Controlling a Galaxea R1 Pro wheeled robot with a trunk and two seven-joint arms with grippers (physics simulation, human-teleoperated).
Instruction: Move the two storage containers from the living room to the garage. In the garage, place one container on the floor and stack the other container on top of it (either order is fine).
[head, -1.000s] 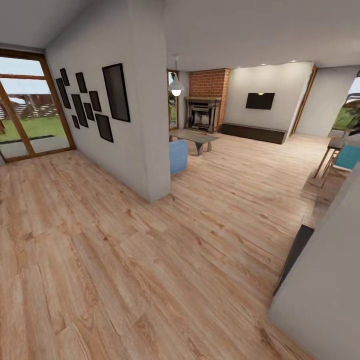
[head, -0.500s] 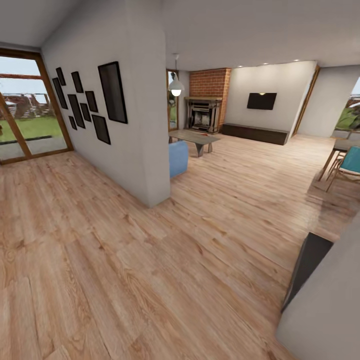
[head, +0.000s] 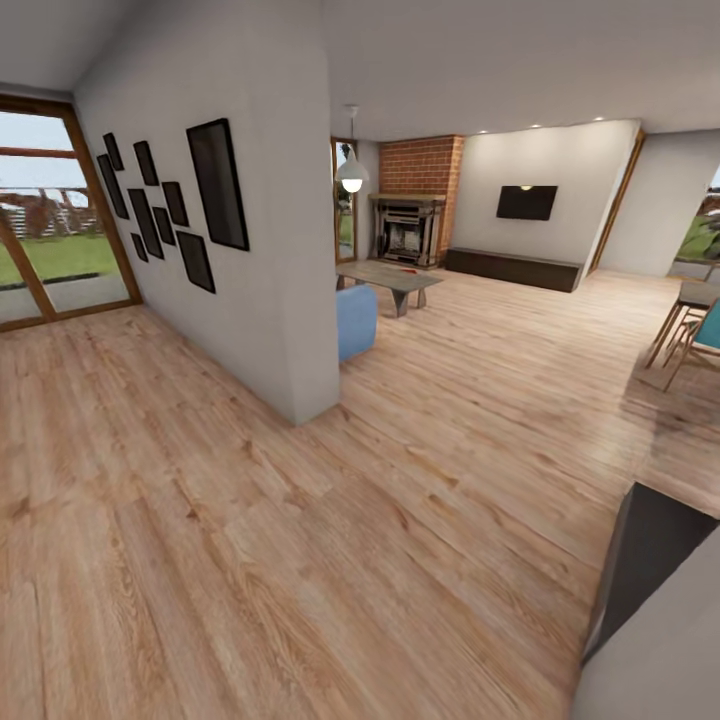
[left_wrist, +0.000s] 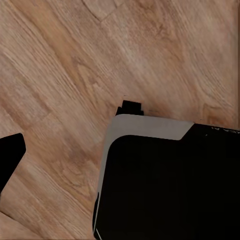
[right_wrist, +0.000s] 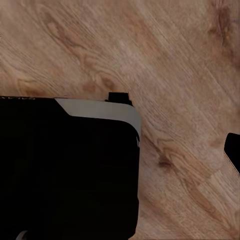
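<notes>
Far ahead, right of the wall: the living room opens beyond the grey dividing wall (head: 280, 250), marked by its brick fireplace (head: 408, 225), black TV (head: 527, 202) and low coffee worktop (head: 388, 277).
Heading: the way in lies forward and a little right, over the plank floor (head: 300, 520), past the blue sofa end (head: 355, 320) at the wall's near corner.
Containers: no orange-red bin can be made out; a small reddish speck lies on the worktop, too small to name.
Nearer arm: cannot be judged, since no bin is located.
Left tool: its wrist camera looks down on planks and the robot's dark base (left_wrist: 170, 180); whether the fingers are apart or together I cannot tell.
Right tool: same downward look, dark base (right_wrist: 65, 170) over planks; fingers' state cannot be told.
Right edge: a dark panel (head: 640, 550) on a pale wall stands near; I'd keep clear of it.
</notes>
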